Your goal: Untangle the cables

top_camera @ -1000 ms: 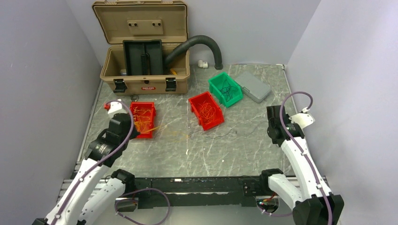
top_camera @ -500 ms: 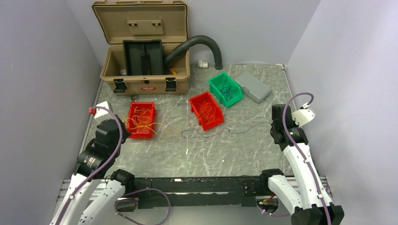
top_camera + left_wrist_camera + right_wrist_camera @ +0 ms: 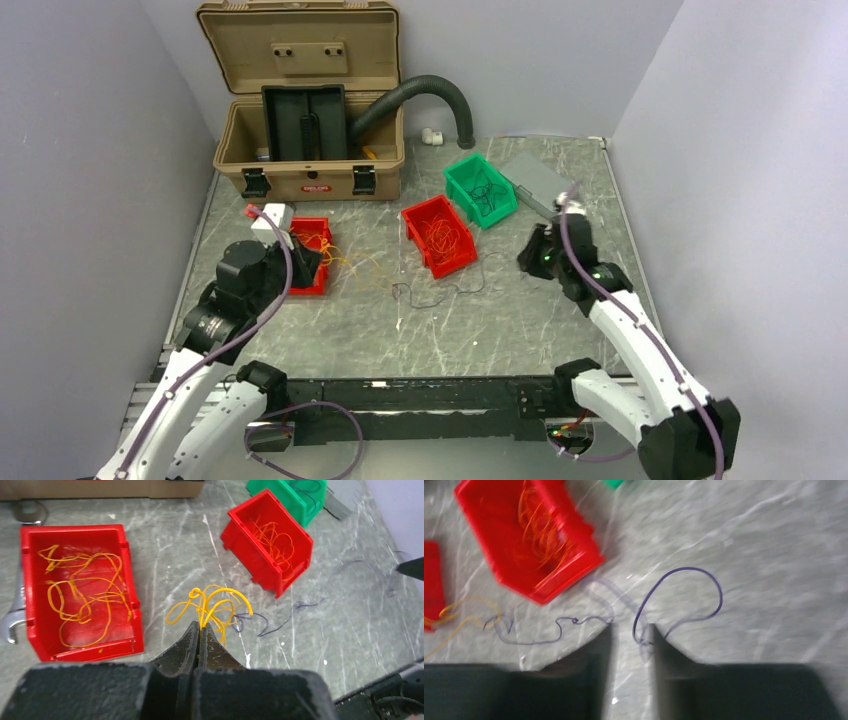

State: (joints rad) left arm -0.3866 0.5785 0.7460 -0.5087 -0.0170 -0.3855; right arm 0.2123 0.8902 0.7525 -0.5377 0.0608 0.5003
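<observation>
White arm links (image 3: 612, 335), black joints (image 3: 245, 272), purple cables (image 3: 289, 265), black tools (image 3: 200, 626)

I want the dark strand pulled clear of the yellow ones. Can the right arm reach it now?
Likely yes: the right gripper is open, and the dark strand loops in the air right at its fingers, nothing between.

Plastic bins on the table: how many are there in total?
3: the left red bin, the middle red bin, and the green bin just behind and right of it. None seems hidden.
</observation>
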